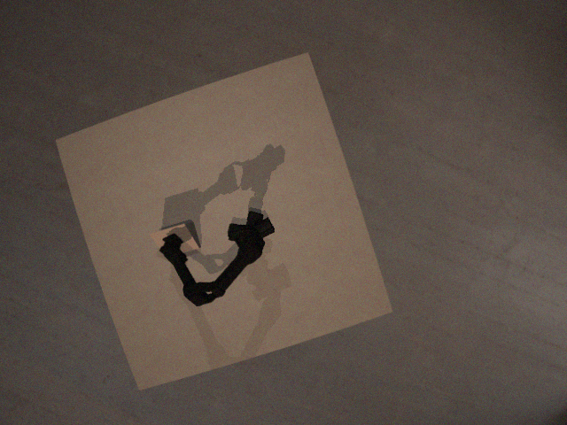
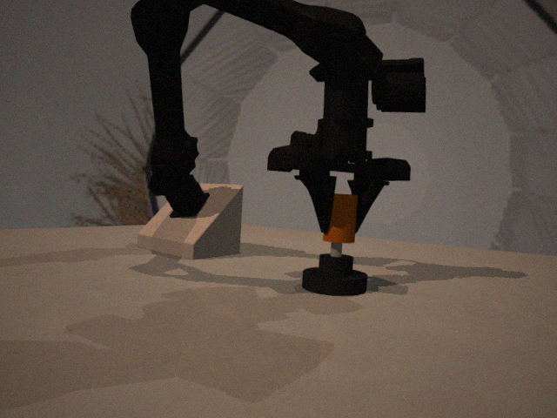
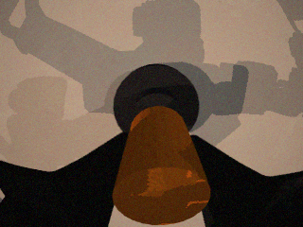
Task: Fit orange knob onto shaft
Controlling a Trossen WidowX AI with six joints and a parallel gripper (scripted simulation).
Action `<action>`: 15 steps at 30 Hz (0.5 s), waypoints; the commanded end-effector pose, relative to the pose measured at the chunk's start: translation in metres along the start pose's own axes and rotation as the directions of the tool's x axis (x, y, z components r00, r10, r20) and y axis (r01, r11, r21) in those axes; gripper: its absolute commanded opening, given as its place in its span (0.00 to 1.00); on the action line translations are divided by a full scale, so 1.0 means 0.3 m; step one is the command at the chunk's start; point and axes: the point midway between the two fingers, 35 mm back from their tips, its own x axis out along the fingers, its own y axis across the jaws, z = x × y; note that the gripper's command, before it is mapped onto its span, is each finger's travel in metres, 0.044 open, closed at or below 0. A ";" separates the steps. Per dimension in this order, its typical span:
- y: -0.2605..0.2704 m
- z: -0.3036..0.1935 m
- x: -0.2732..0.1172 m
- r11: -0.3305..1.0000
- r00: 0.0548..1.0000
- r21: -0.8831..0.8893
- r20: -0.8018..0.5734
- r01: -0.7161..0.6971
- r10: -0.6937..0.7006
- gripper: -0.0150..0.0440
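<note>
- Behind the table we see a grey backdrop with a large pale round shape, ringed by panels with faint streaks in places.
- To the left in the exterior view, we make out a brown, feathery plant, dim behind the arm.
- From above, our tabletop is a pale tan square, set askew against a darker, brownish-grey floor with faint streaks.
- Overlapping shadows of the arm spread across the tan surface, some soft, some darker, reaching past the pedestal.
- We see a pale sloped block on the tabletop, with the arm's lower end against its slanting face.
- Well apart from that block, the black round pedestal stands on the tabletop, a narrower step on its wide foot.
- Our gripper points down over it, its fingers clenched around the orange knob.
- The knob leans slightly above the pedestal; between them we see a short stretch of silver shaft.
- We cannot tell whether the flat sides line up, as the knob hides its hole.
</note>
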 end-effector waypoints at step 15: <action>0.003 0.003 0.009 1.000 1.000 -0.019 -0.003 -0.005 0.004 0.25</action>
